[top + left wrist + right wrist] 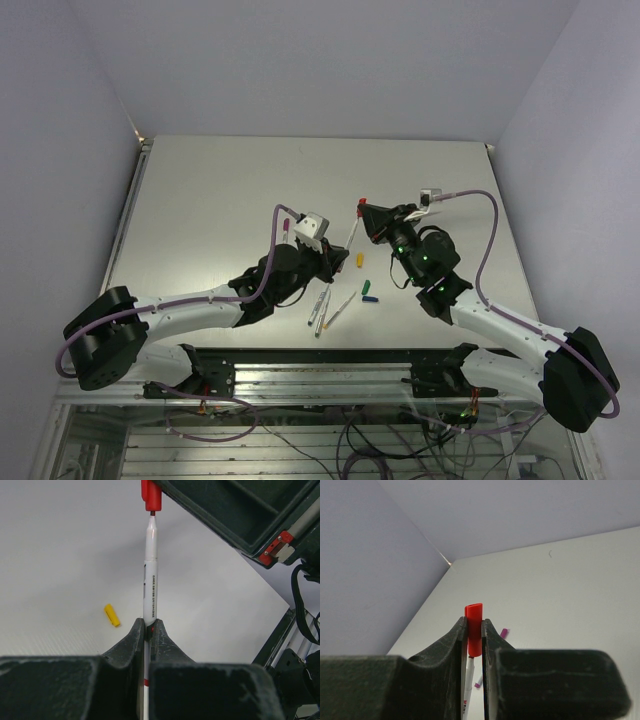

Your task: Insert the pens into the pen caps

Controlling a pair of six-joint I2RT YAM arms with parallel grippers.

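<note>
left hand (148,626) clamps pen (150,580), right hand (474,624) clamps red cap (474,611)

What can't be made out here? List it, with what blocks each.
- Left wrist: lower end of the held pen, mostly hidden between the fingers of the left gripper; top of the red cap, cut off by the upper edge.
- Right wrist: the cap's mouth and the pen tip, hidden between the fingers of the right gripper.
- Top view: the count of loose pens, too small and overlapping.
</note>
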